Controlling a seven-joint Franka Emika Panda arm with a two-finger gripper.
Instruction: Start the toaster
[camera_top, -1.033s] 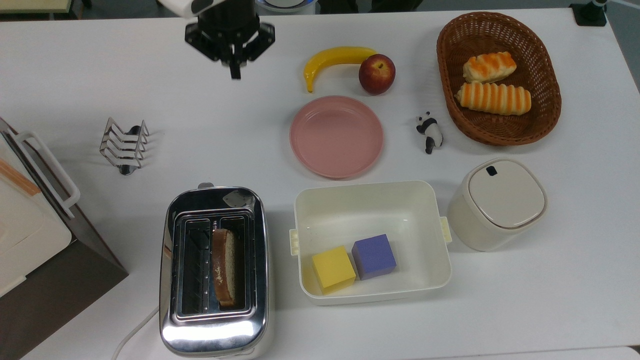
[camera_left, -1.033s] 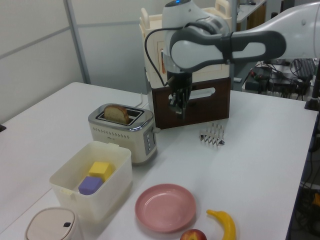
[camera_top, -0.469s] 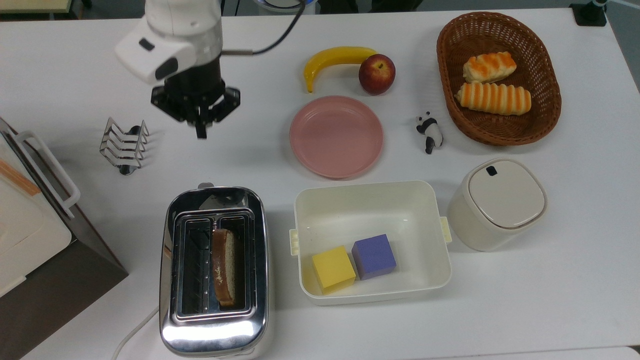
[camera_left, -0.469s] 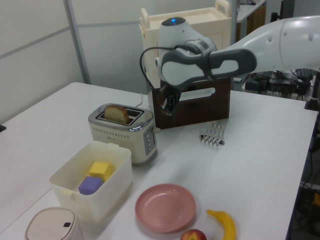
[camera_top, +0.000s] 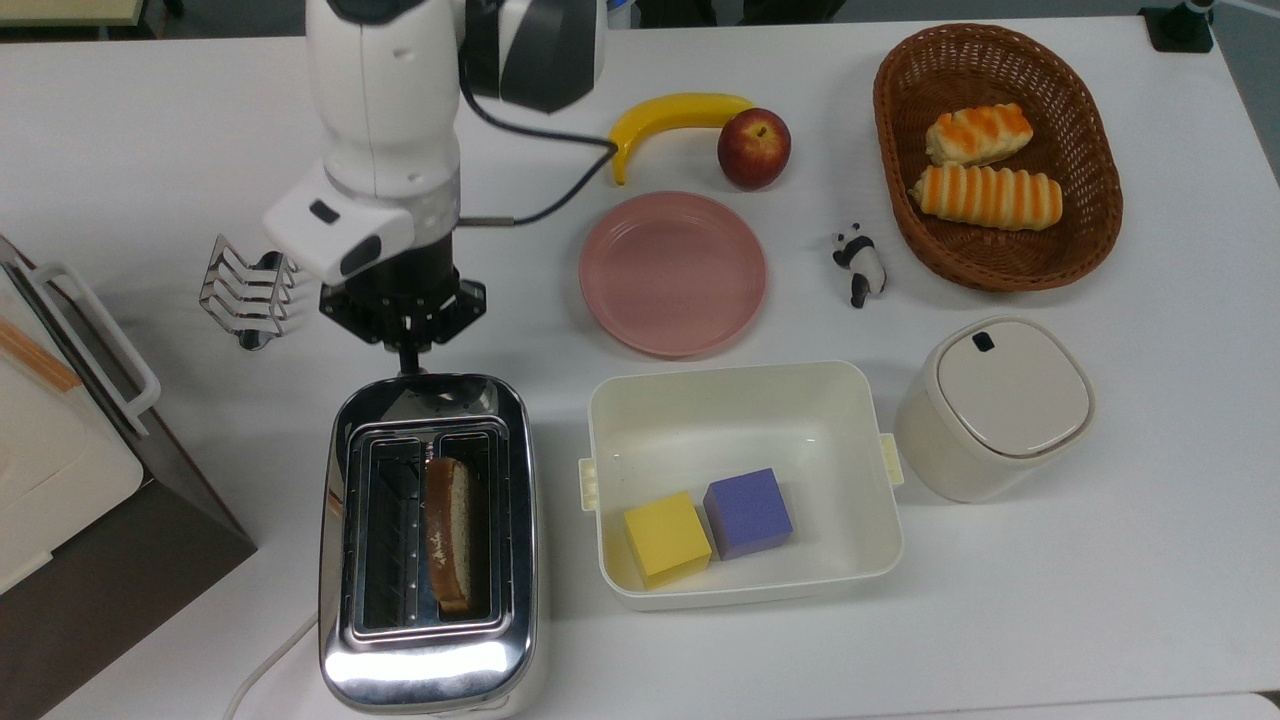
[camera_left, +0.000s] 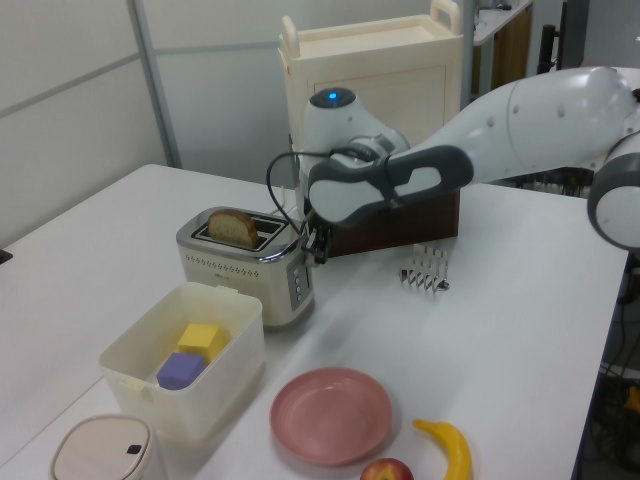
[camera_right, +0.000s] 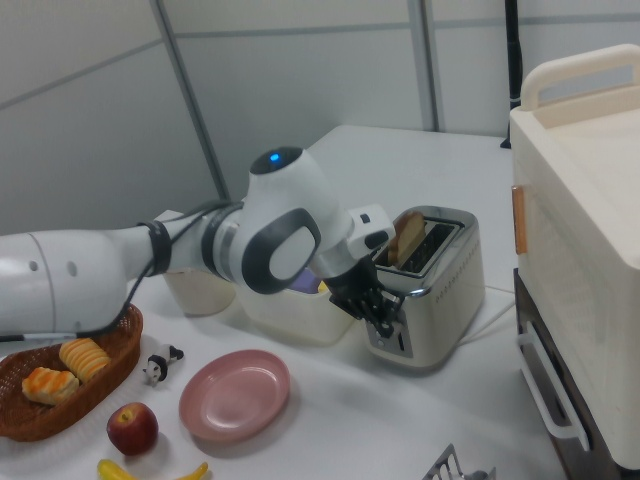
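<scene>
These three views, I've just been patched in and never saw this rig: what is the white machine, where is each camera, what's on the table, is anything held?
The white machine is a robot arm ending in a black two-finger gripper. The top view looks straight down; the left and right views watch from opposite sides of the table.

The gripper hangs at the lever end of the shiny chrome two-slot toaster, which has a bread slice in one slot. Nothing is held.

Also on the white table: a wire toast rack, pink plate, banana, apple, and wicker basket.
</scene>
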